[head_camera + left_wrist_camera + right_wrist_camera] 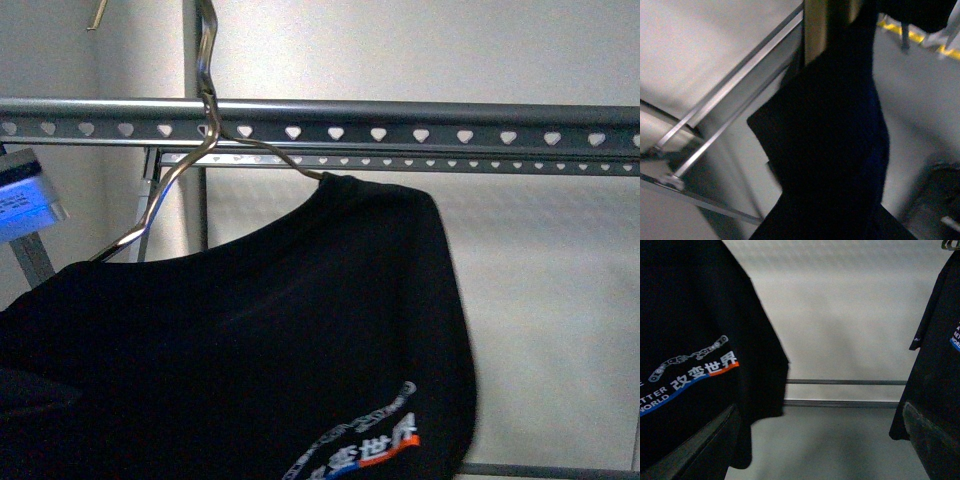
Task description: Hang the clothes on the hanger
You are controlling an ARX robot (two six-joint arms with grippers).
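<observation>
The black T-shirt [280, 330] with its white, orange and blue logo [370, 440] hangs on a shiny coat hanger [185, 165]. The coat hanger's neck crosses the near rail of the grey rack [420, 125], which has heart-shaped holes; the hook's top runs out of the frame. In the left wrist view black cloth [830, 150] fills the middle and hides my left gripper, which is shut on it. My right gripper [820, 440] is open and empty, its fingers [700, 445] beside the shirt's lower hem [690, 315].
A second rack rail [450, 163] runs behind the first. The blue and white thing at the left is part of my left arm. Another black T-shirt [940, 340] hangs by my right gripper's other finger. Low rails [845, 382] run along the white wall. Rack bars [740, 75] pass the left wrist.
</observation>
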